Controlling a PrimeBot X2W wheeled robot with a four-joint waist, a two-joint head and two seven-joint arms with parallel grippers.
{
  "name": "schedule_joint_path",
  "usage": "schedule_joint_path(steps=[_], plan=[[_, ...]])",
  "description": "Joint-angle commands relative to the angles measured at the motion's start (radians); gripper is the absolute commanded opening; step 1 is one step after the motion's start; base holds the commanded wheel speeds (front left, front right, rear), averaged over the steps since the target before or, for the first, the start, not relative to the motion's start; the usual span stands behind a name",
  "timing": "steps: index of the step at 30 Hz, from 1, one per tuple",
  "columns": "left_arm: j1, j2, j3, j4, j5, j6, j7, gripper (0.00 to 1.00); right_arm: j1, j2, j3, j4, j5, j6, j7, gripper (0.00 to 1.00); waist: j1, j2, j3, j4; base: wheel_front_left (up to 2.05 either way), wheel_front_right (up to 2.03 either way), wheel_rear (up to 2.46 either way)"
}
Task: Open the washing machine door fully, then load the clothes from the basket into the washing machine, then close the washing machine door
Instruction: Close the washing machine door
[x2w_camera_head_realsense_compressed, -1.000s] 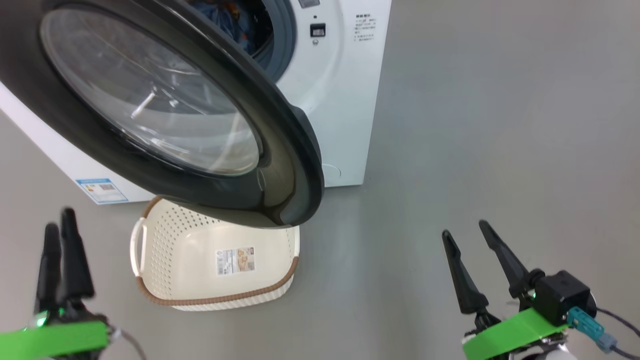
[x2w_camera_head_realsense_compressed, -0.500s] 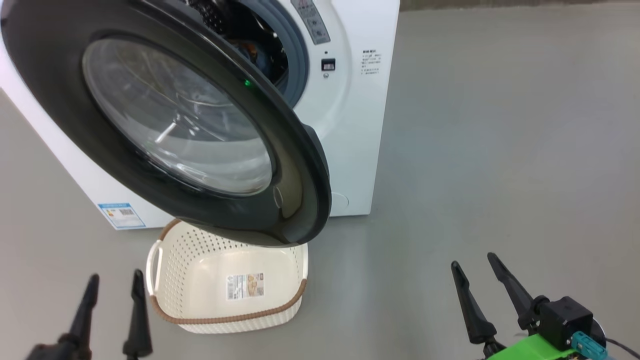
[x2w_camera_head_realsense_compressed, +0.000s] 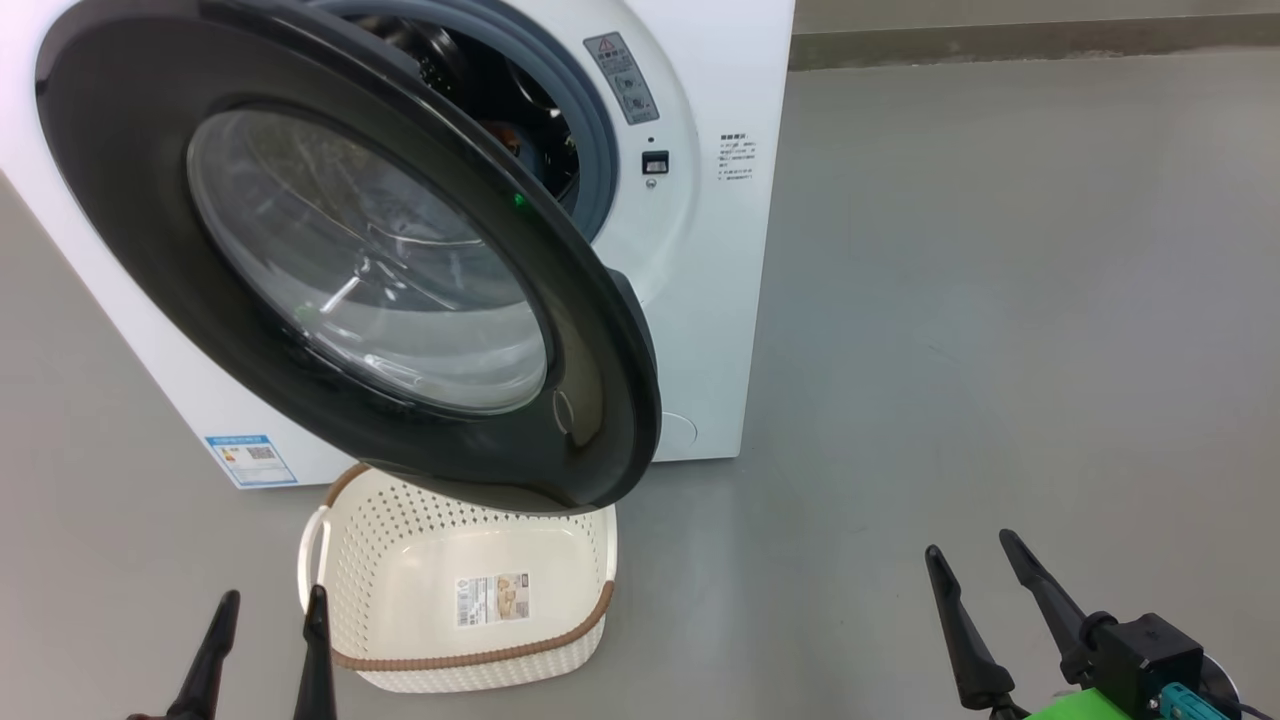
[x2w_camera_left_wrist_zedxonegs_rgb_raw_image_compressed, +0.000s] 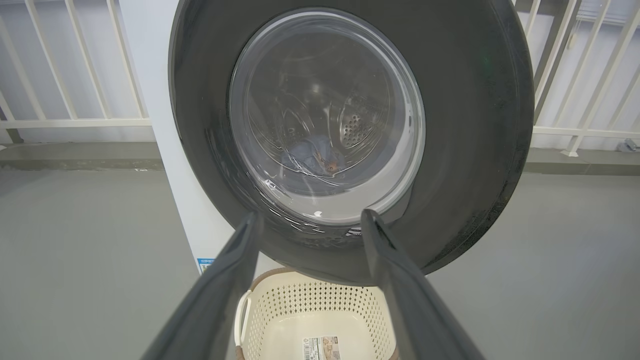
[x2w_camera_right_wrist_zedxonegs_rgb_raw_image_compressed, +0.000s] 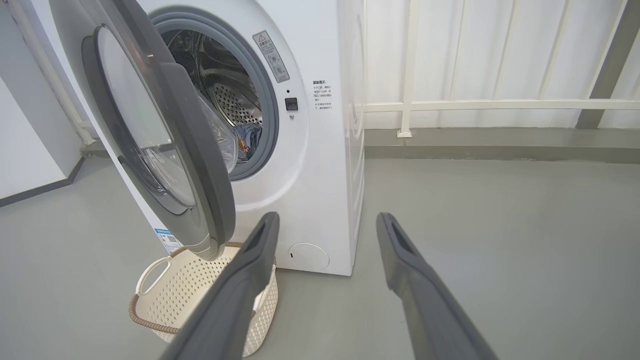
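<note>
The white washing machine (x2w_camera_head_realsense_compressed: 690, 300) stands with its black-rimmed door (x2w_camera_head_realsense_compressed: 130, 250) swung partly open, hanging over the cream basket (x2w_camera_head_realsense_compressed: 340, 560) on the floor. The basket holds no fabric, just a label on its bottom. Blue clothes (x2w_camera_right_wrist_zedxonegs_rgb_raw_image_compressed: 246, 137) with orange print lie inside the steel drum, also visible through the door glass (x2w_camera_left_wrist_zedxonegs_rgb_raw_image_compressed: 312, 160). My left gripper (x2w_camera_head_realsense_compressed: 268, 610) is open at the lower left, beside the basket's left handle. My right gripper (x2w_camera_head_realsense_compressed: 972, 565) is open at the lower right, well away from the machine over bare floor. Neither holds anything.
Grey floor (x2w_camera_head_realsense_compressed: 1000, 300) spreads to the right of the machine. A white railing (x2w_camera_right_wrist_zedxonegs_rgb_raw_image_compressed: 475, 105) and a low kerb run behind it. A blue label sticker (x2w_camera_head_realsense_compressed: 250, 460) marks the machine's lower left front.
The head view has tilted up, showing more of the machine's top and the drum opening. Both grippers sit lower in view and remain open. The door and basket look unmoved.
</note>
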Motion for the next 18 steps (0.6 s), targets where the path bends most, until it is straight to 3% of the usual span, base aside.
schedule_joint_path(steps=[1,18], plan=[[-0.016,0.012,0.031,-0.030,0.013,0.012,0.003,1.00,-0.009,-0.003,0.017,-0.034,-0.009,0.006,0.000,1.00,0.0000,0.0000,-0.001,-0.002,0.00,0.00,0.00],[-0.008,0.013,0.023,-0.046,0.010,0.034,0.020,1.00,-0.008,-0.003,0.013,-0.046,-0.012,0.006,0.006,1.00,0.0000,0.0000,-0.001,-0.004,0.00,0.00,0.00]])
